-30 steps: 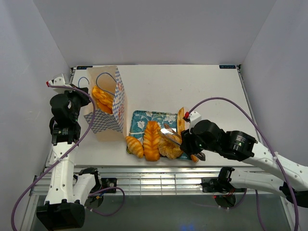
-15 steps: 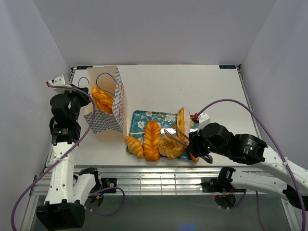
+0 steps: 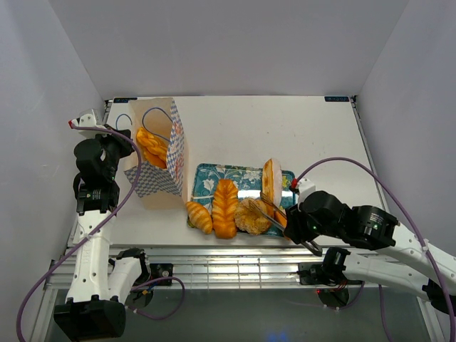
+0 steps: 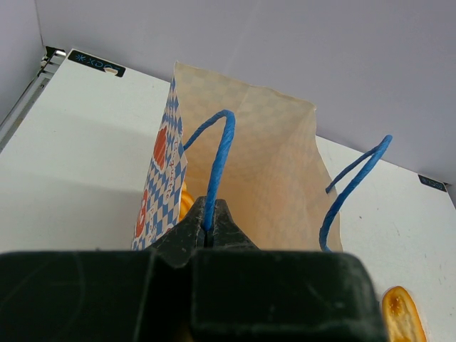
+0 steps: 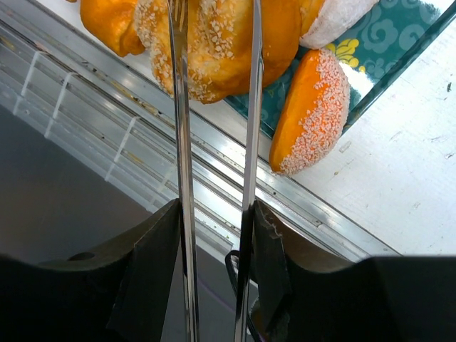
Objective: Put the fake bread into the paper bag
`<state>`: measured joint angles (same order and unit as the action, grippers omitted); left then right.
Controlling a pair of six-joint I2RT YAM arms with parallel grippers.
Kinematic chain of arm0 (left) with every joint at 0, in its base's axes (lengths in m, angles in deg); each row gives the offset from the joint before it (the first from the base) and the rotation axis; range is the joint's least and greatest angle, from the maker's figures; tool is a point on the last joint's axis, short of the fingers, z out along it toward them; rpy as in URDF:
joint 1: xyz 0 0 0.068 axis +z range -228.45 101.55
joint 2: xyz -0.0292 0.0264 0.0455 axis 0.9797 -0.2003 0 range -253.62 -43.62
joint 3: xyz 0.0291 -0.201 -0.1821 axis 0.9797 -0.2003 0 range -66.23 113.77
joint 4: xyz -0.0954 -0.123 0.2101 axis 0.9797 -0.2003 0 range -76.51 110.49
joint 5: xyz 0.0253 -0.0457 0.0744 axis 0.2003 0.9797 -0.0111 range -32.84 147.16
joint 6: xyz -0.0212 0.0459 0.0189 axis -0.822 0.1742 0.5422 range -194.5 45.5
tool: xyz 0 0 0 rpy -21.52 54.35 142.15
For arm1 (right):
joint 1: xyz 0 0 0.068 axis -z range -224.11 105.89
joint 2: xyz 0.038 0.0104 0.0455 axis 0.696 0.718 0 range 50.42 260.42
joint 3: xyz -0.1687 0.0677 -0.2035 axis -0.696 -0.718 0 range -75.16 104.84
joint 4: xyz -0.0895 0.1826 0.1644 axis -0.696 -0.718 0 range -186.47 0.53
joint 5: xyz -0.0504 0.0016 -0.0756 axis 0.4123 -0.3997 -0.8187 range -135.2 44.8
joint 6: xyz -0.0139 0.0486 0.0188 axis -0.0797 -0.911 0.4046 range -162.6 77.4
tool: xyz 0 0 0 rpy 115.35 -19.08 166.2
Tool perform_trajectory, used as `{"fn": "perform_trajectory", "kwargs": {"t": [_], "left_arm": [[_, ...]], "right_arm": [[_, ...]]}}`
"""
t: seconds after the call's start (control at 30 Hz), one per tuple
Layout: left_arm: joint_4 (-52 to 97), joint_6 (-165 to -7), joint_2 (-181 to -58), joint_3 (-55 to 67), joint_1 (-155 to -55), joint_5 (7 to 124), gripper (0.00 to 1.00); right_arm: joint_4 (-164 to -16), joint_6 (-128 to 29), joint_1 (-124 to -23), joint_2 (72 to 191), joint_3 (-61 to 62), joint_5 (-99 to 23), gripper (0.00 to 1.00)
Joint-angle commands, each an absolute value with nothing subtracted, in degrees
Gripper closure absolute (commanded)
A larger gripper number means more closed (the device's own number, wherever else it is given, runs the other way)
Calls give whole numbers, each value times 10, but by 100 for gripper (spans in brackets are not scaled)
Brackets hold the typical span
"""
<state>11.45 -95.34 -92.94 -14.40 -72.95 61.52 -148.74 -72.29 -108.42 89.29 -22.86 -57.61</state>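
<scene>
Right wrist view: the right gripper (image 5: 214,221) is clenched on a pair of metal tongs (image 5: 251,107). Its two black fingers press the thin blades from outside, so the tongs serve as longer, finer fingers for the glossy pastries. Ahead of the gripper the blades run across a seeded bun (image 5: 214,50), one on each side of its middle; whether they already pinch it I cannot tell. Just to the right of the blades a sugared piece (image 5: 310,114) lies at the edge of the teal tray (image 5: 399,35). In the top view, a braided loaf (image 3: 225,203) and a croissant (image 3: 200,216) lie further left of the tongs. Well apart from them, the left gripper (image 4: 209,222) is closed tight on a blue cord handle (image 4: 219,160) of the paper bag (image 3: 160,182). I judge this is to hold the bag upright with its mouth open. Some bread (image 3: 151,146) is inside it already.
</scene>
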Motion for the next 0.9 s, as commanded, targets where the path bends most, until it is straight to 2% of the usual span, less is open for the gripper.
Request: {"fn": "perform_trajectory", "kwargs": {"t": [0.0,0.1,0.17,0.3,0.43,0.53,0.6,0.73,0.87], "left_arm": [[109,-951,-925,-150,-732,622,100],[108,-949,-924,-149,-732,616,100],[108,-949,-924,-149,-732,615,100],[106,-949,-924,-149,-731,613,100],[106,-948,-922,-149,-732,610,100],[106,-948,-921,-149,-731,609,100],[107,-948,-921,-149,-732,609,100],[107,-948,-920,-149,-733,609,100],[107,-948,-920,-150,-733,608,100]], "right_arm": [[-1498,-730,-1087,893,-233,-592,51],[-1509,-731,-1087,902,-231,-604,52],[-1503,-731,-1087,902,-230,-604,57],[-1493,-729,-1087,902,-225,-594,68],[-1495,-729,-1087,904,-220,-592,85],[-1493,-727,-1088,903,-214,-584,92],[-1484,-727,-1088,900,-207,-576,90],[-1474,-724,-1087,892,-186,-565,75],[-1463,-726,-1087,868,-165,-572,68]]}}
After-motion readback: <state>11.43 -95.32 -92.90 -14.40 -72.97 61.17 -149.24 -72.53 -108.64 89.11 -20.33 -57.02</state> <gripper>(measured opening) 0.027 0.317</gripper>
